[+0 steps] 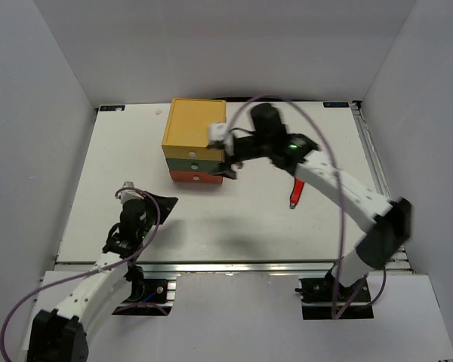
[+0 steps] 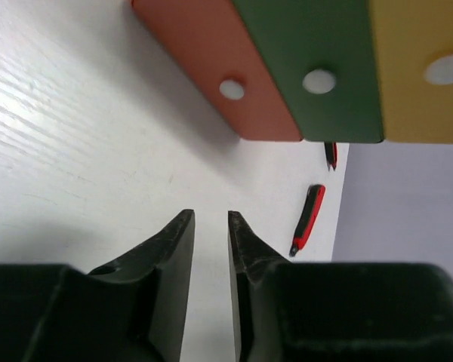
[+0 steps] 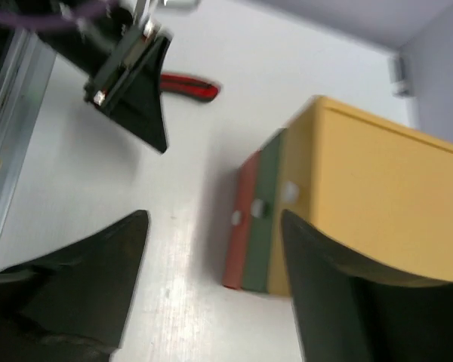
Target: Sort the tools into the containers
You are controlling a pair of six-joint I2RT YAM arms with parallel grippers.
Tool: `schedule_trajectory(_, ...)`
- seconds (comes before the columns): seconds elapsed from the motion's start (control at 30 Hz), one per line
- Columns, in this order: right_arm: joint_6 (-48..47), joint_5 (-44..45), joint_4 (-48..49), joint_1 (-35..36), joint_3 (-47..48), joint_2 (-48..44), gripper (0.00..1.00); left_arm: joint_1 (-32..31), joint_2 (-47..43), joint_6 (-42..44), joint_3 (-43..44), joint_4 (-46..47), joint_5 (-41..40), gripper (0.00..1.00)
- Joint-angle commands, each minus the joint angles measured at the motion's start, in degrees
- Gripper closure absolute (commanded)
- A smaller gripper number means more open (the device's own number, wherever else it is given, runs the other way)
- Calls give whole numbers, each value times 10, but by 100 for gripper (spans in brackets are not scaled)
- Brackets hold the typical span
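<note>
Pocket tool (image 1: 295, 194), tip toward near edge

I see only the tip of one pocket tool (image 2: 331, 155) behind the green drawer (image 2: 317, 68), but all of another; my right wrist view is blurred, smearing the chest (image 3: 362, 204).

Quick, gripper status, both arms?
Left gripper: slightly open, holding nothing.
Right gripper: wide open, holding nothing.
</note>
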Motion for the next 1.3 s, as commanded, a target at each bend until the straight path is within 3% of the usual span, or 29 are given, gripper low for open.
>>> schedule_trajectory(0.0,91,-190,221,-71,-151,-148,18,0,66,-41,-26,194,59,65)
schedule_trajectory(0.03,100,-186,242,-76,-175,-164,16,-1,110,-44,-31,226,69,65)
schedule_trajectory(0.1,93,-195,180,-95,-170,-171,18,-1,161,-49,-33,304,76,60)
schedule_trajectory(0.2,111,-215,112,-132,-152,-167,24,-1,266,-41,-8,365,92,46)
schedule_trajectory(0.37,150,-232,118,-192,-182,-188,25,-1,421,-42,53,450,133,43)
schedule_trajectory(0.6,161,-238,135,-239,-213,-203,25,-1,551,-70,89,541,153,42)
schedule_trajectory(0.93,163,-245,135,-269,-234,-210,25,-1,643,-114,91,651,134,43)
schedule_trajectory(1.27,163,-247,136,-273,-247,-210,26,0,677,-123,90,672,99,47)
